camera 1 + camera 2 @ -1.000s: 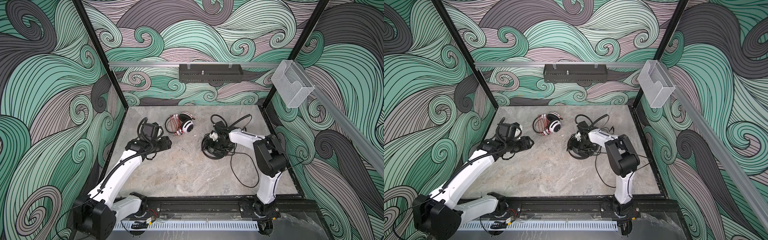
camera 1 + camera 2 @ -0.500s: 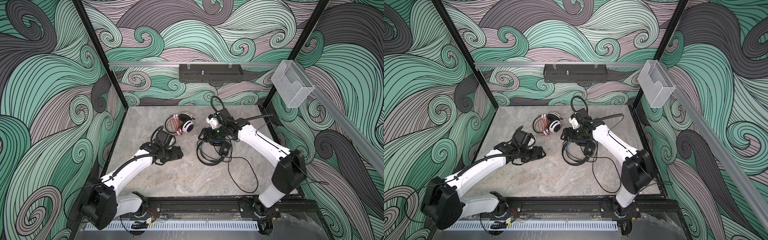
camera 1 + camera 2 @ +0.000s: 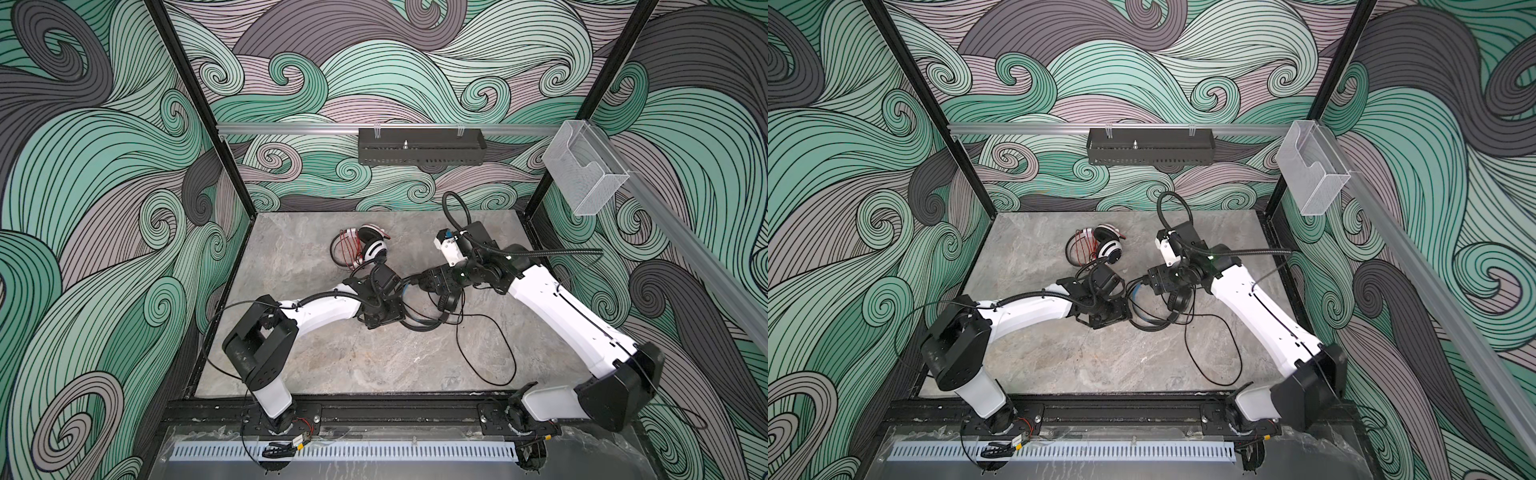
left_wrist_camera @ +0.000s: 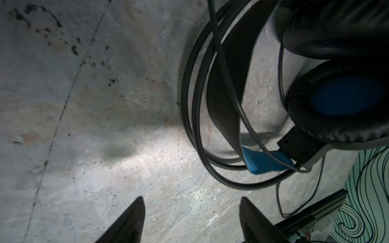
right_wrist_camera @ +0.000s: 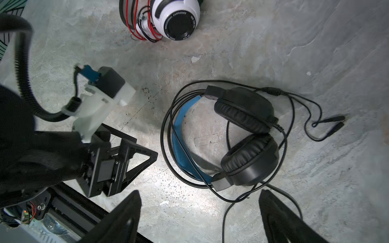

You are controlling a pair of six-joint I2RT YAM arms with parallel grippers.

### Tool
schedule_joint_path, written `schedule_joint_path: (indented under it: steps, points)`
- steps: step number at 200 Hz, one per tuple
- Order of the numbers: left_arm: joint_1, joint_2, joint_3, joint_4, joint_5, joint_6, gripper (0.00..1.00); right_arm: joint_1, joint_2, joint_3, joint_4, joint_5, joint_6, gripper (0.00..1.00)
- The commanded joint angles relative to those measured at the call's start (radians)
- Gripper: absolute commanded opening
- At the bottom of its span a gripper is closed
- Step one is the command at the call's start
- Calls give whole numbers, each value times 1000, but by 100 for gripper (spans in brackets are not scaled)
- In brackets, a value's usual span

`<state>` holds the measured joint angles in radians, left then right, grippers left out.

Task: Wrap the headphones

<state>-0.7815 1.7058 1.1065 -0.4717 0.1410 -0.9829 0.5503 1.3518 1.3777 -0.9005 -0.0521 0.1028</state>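
Marble tabletop [image 3: 374, 365] | left pincer [image 4: 191, 199] spread, empty | right pincer [image 5: 200, 192] spread, empty

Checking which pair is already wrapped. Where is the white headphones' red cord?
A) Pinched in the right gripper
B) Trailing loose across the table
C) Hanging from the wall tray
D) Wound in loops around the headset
D: the right wrist view shows the red cord looped tightly around the white headphones, with none of it trailing onto the table.
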Motion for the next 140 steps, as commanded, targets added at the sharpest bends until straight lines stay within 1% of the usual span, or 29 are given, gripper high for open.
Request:
schedule_joint_path:
  steps: [1,35,57,71,93,118,140]
  points:
    - [-16,41,69,-36,-65,-97,71,-4,-100,-23,16,65,-48,89]
    - [-28,116,132,-82,-115,-168,67,-6,-176,-38,15,54,-53,90]
    - [-40,151,155,-99,-154,-198,64,23,-204,-57,15,68,-63,90]
    - [-44,181,175,-108,-160,-205,62,69,-224,-59,13,115,-94,91]
    - [-48,224,218,-122,-151,-211,62,129,-238,-46,14,173,-131,91]
    - [-55,243,269,-176,-143,-214,61,133,-238,-44,25,166,-122,92]
    - [-59,238,274,-211,-140,-215,61,133,-246,-41,25,166,-124,92]
